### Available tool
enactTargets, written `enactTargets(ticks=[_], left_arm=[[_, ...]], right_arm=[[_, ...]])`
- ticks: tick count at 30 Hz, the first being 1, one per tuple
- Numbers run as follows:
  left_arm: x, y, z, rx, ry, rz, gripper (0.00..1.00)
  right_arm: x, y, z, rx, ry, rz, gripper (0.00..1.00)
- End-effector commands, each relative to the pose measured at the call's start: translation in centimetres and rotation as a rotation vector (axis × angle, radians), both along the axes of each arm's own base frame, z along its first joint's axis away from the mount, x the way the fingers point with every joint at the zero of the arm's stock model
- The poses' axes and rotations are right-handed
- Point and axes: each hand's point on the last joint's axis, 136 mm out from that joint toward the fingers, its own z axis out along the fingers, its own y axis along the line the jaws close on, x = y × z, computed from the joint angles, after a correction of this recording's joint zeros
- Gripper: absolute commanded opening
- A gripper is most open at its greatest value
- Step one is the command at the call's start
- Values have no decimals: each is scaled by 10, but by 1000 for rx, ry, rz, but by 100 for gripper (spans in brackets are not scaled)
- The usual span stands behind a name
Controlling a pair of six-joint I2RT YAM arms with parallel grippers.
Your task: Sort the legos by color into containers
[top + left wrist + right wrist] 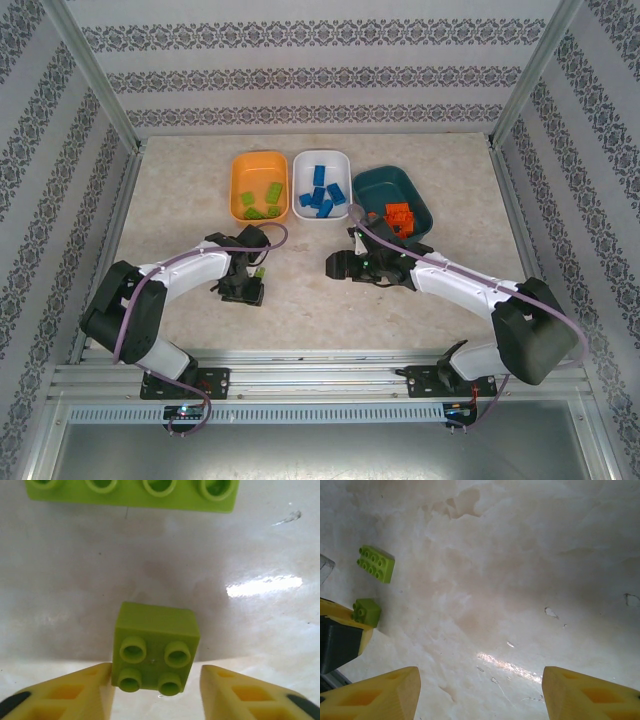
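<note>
The left gripper is held open around a small lime green four-stud plastic brick. Right of this brick, the right gripper is opened, empty. Beyond the brick a longer lime green brick is seen, then an orange plastic tub, a white tub and a dark teal tub.

the tabletop before me is pale beige, glossy, marbled with faint brownish veins. a bright streak of glare lies on it. walls on three sides wear white paper with grey ornamental bands. silver metal posts rise at the corners, and a slotted rail runs along the near edge.
</note>
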Motion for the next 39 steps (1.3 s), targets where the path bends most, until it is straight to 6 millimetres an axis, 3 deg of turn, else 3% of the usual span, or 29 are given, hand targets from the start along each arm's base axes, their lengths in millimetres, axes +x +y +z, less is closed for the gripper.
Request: enactTargets(ticks=[1,6,12,18,22,25,32,39], left_arm=[[0,-5,0,-15,-4,-22,38],[5,-10,13,-49,-43,-14,35],[21,-22,63,-146,-178,22,35],[64,-25,138,-207,-355,49,35],[111,-19,165,-232,-434,90,35],[148,-15,163,-270,-439,130,35],[226,-3,129,-256,-406,181,34],[281,9,89,-218,-373,209,34]], right_arm=[[-1,1,7,30,-9,-3,66],[-1,1,10,29,-10,-4,66],[2,3,18,26,-15,1,66],[5,10,24,32,-13,9,66],[4,17,26,27,-8,22,66],[2,20,28,18,-4,34,66],[-1,18,26,-5,3,29,66],[-5,16,9,-29,41,28,66]])
